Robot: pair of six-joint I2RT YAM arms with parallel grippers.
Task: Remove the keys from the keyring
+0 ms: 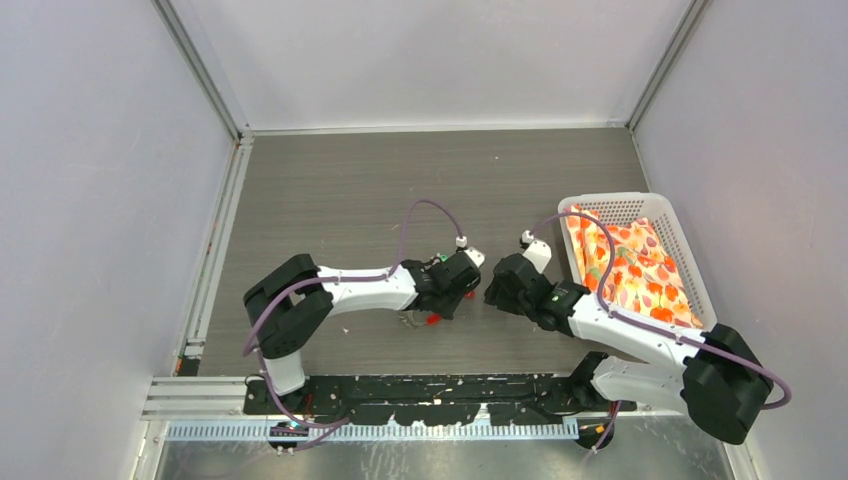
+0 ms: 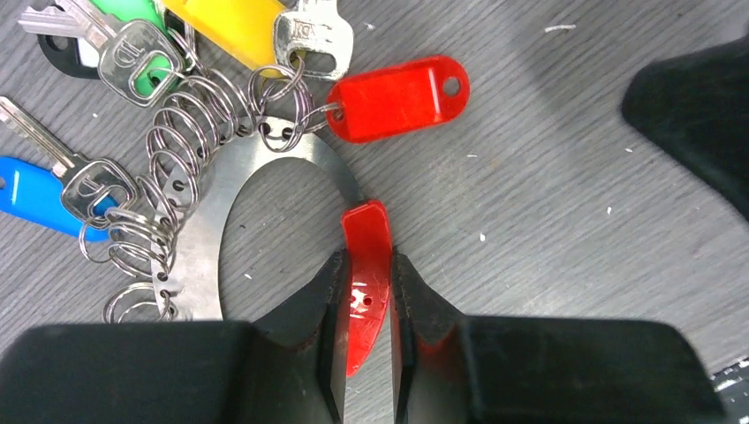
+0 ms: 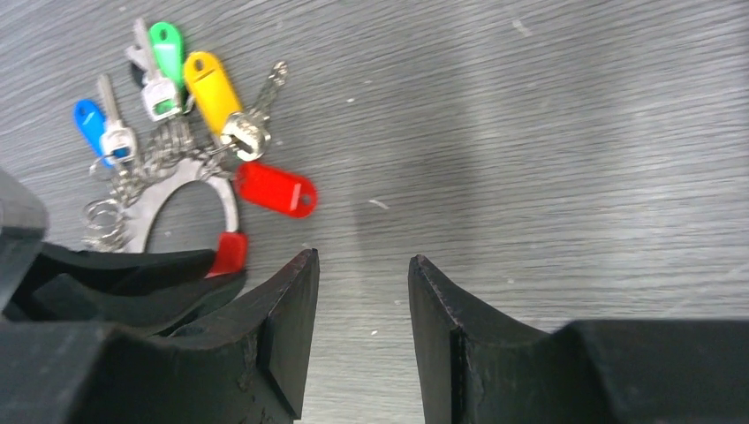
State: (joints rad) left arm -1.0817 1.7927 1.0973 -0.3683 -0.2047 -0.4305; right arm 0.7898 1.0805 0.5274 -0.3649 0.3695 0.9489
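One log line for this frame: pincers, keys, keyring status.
left pincer: shut on red section of keyring | right pincer: open, over table beside keys | keys: on keyring

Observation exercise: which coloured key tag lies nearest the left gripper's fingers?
The red tag, just beyond the red section of the ring that the fingers pinch; the yellow tag, green tag and blue tag lie farther off.

We lose the keyring's (image 2: 199, 230) lower arc behind the left hand (image 2: 366, 265); the green tag (image 2: 132, 9) and yellow tag (image 2: 231, 26) run off the top edge, the blue tag (image 2: 31, 194) off the left.
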